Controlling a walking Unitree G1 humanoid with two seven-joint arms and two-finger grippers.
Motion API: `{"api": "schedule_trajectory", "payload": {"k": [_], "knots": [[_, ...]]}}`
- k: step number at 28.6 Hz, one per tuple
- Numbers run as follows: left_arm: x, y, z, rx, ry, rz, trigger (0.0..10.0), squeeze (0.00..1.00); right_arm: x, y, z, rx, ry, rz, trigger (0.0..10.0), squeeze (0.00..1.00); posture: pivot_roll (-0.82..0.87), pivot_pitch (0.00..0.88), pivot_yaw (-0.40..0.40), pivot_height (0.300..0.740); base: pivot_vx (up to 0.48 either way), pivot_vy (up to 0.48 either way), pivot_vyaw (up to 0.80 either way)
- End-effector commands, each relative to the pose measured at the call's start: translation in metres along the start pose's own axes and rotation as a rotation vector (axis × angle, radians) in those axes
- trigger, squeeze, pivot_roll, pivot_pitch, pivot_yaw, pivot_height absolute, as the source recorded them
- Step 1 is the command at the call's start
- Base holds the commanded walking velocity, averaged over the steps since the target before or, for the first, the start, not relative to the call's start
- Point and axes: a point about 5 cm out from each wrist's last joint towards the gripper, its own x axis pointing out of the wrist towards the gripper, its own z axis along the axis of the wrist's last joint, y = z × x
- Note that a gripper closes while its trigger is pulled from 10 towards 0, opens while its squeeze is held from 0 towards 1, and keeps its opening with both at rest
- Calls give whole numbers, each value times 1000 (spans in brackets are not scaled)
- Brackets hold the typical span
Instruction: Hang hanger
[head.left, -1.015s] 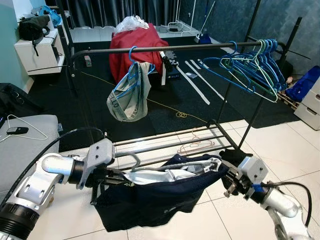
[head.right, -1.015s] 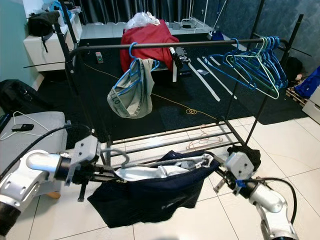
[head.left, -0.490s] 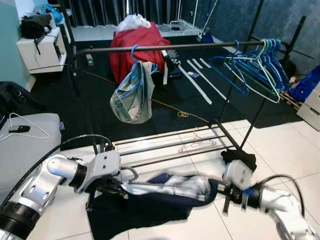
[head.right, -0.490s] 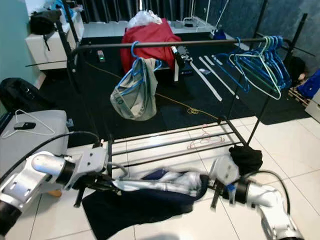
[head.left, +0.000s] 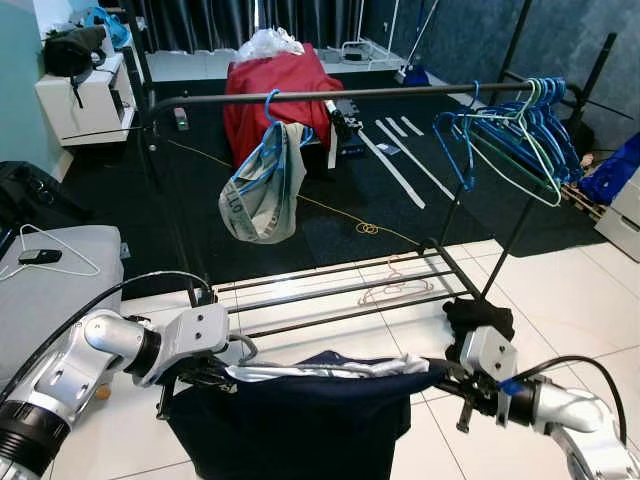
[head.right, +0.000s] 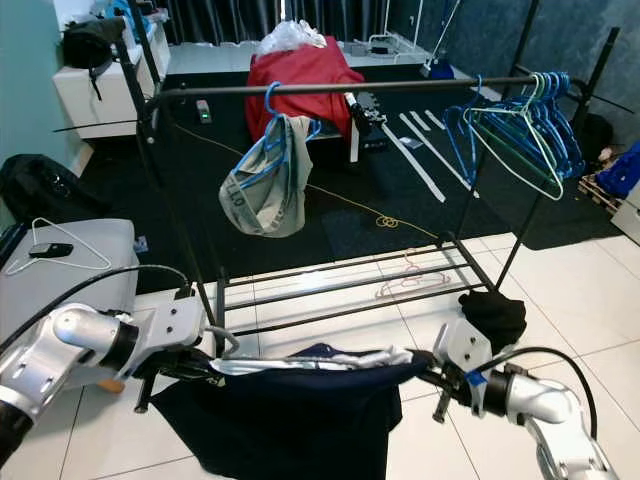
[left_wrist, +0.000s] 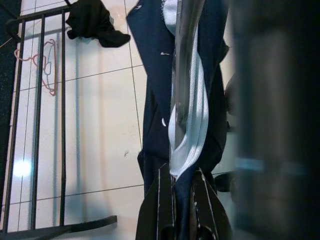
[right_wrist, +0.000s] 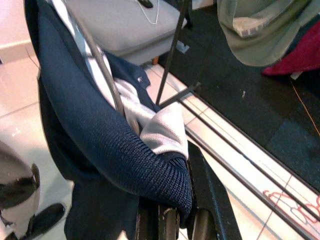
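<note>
Low over the tiled floor (head.left: 560, 300), the left tool (head.left: 222, 372) and right tool (head.left: 438, 374) stretch a navy garment (head.left: 300, 420) with a hanger inside. Each tool is clamped on the garment's edge. Behind stands the clothes rack (head.left: 340, 96).

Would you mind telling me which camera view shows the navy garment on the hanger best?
The left eye view: the navy garment hangs stretched between the left gripper and right gripper. The right eye view matches. Both wrist views show close folds of it.
</note>
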Motion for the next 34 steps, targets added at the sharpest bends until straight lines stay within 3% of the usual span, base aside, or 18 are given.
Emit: {"api": "schedule_trajectory", "payload": {"k": [1, 4, 8, 11, 14, 15, 16, 17, 19, 22, 24, 26, 29, 31, 34], "knots": [[0, -4, -9, -2, 83, -37, 0, 0, 2, -4, 13, -6, -58, -10, 0, 0, -108, 83, -9, 740, 0, 0, 0], [5, -6, -7, 31, 86, -61, 0, 0, 14, -7, 31, -36, -117, 13, 0, 0, -108, 83, -9, 740, 0, 0, 0], [8, -6, -2, 42, 69, -67, 0, 0, 20, -6, 36, -52, -131, 34, 0, 0, -107, 83, -9, 740, 0, 0, 0], [20, -5, 20, 56, -56, -69, 0, 0, 40, 4, 41, -88, -143, 125, 0, 0, -108, 79, -9, 740, 0, 0, 0], [20, -5, 20, 56, -56, -69, 0, 0, 40, 4, 41, -88, -143, 125, 0, 0, -108, 79, -9, 740, 0, 0, 0], [24, -4, 31, 42, -130, -57, 0, 0, 47, 10, 39, -96, -135, 162, 0, 0, -106, 76, -11, 740, 0, 0, 0], [24, -4, 31, 42, -130, -57, 0, 0, 47, 10, 39, -96, -135, 162, 0, 0, -106, 76, -11, 740, 0, 0, 0], [27, -1, 43, 23, -216, -29, 0, 0, 55, 20, 36, -98, -119, 213, 0, 0, -104, 73, -14, 740, 0, 0, 0], [27, -1, 43, 23, -216, -29, 0, 0, 55, 20, 36, -98, -119, 213, 0, 0, -104, 73, -14, 740, 0, 0, 0], [28, 3, 60, -9, -341, 21, 0, 0, 65, 36, 30, -81, -96, 276, 0, 0, -101, 69, -17, 740, 0, 0, 0], [28, 3, 60, -9, -341, 21, 0, 0, 65, 36, 30, -81, -96, 276, 0, 0, -101, 69, -17, 740, 0, 0, 0], [25, 5, 75, -51, -477, 52, 0, 0, 69, 44, 27, -61, -83, 291, 0, 0, -101, 67, -18, 740, 0, 0, 0], [25, 5, 75, -51, -477, 52, 0, 0, 69, 44, 27, -61, -83, 291, 0, 0, -101, 67, -18, 740, 0, 0, 0], [22, 6, 83, -63, -543, 64, 0, 0, 71, 43, 28, -51, -93, 255, 0, 0, -101, 68, -17, 740, 0, 0, 0], [23, 7, 76, -51, -483, 81, 0, 0, 70, 38, 30, -52, -107, 209, 0, 0, -103, 73, -15, 740, 0, 0, 0]]}}
